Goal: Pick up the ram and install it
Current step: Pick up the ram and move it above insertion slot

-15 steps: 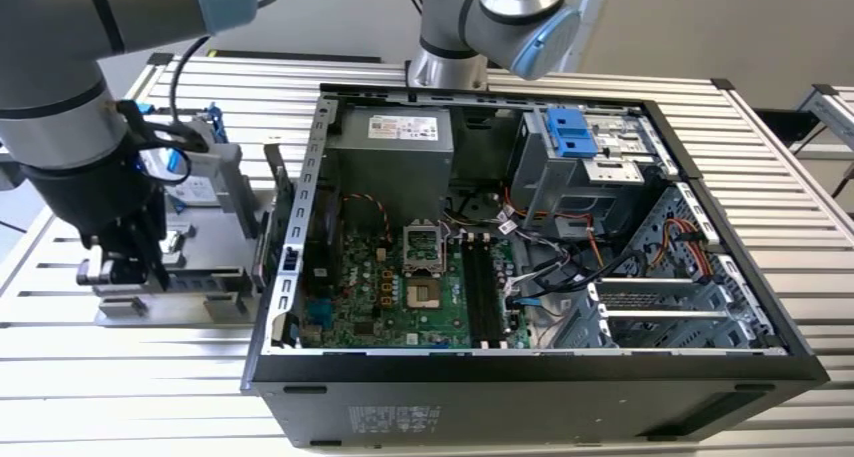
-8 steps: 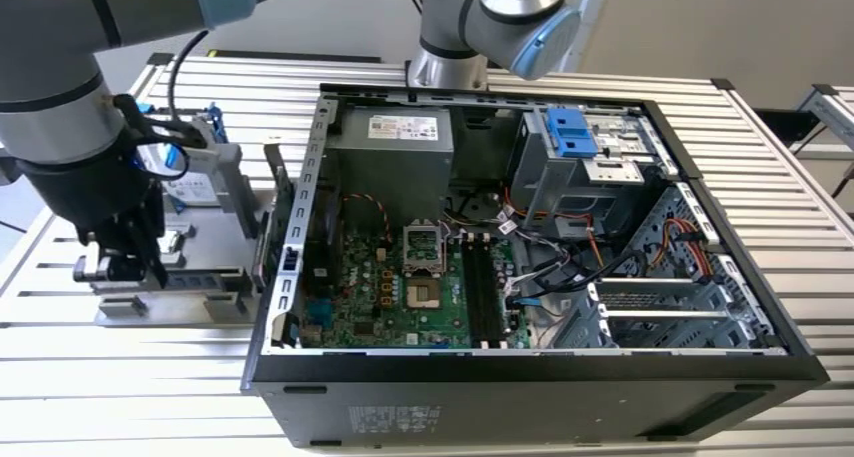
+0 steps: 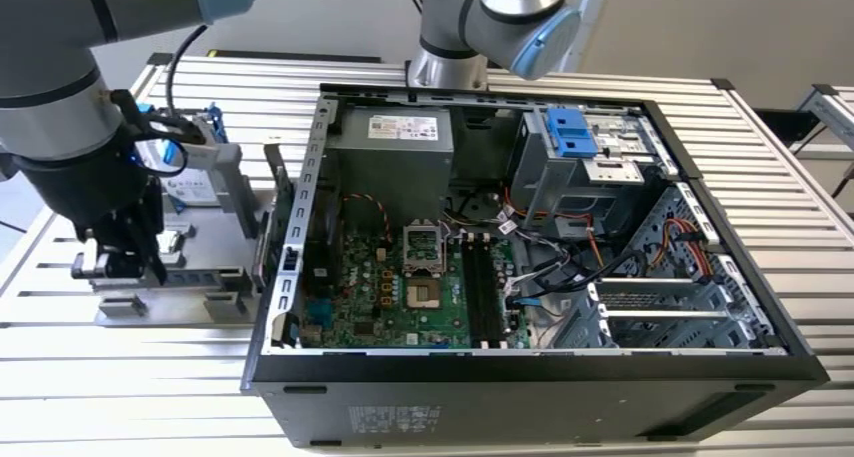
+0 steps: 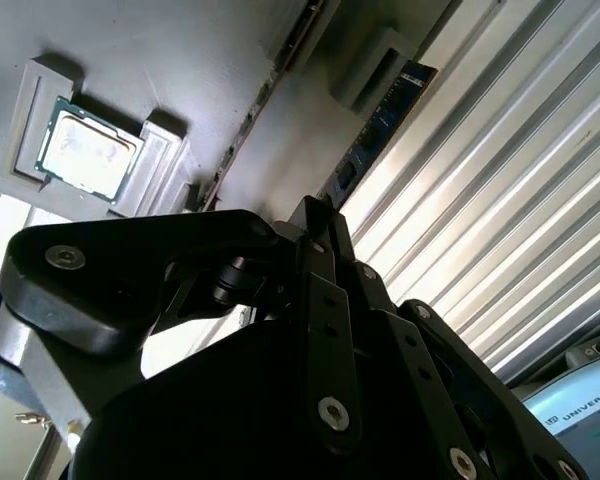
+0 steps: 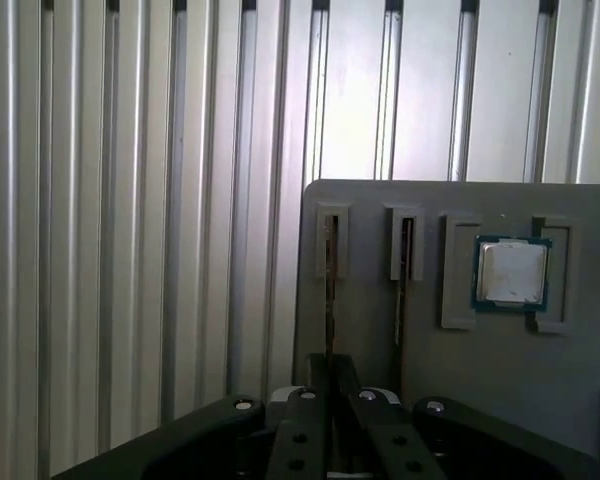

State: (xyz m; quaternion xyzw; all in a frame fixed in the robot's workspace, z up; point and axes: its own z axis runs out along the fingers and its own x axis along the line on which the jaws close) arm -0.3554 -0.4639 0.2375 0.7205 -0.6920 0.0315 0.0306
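The ram (image 4: 380, 120) is a thin blue-green board held on edge just above a slot of the grey holder plate (image 5: 370, 330). In the first wrist view the ram (image 5: 329, 290) appears as a narrow line running up from my fingertips. My gripper (image 5: 330, 375) sits low over that slot, its black fingers drawn together on the middle of the stick. The same grip appears in the second wrist view, with the gripper (image 4: 315, 222) at the board's middle. In the exterior view the gripper (image 3: 127, 267) hangs over the holder (image 3: 200, 302) at the exterior view's left, beside the open computer case (image 3: 534, 227).
A square silver processor (image 5: 512, 272) lies in a recess of the holder, past a second narrow slot (image 5: 402, 260). A hard drive with blue rails (image 3: 194, 172) stands behind the holder. Long black memory slots (image 3: 483, 287) run along the motherboard. Another arm's base (image 3: 447, 67) stands behind the case.
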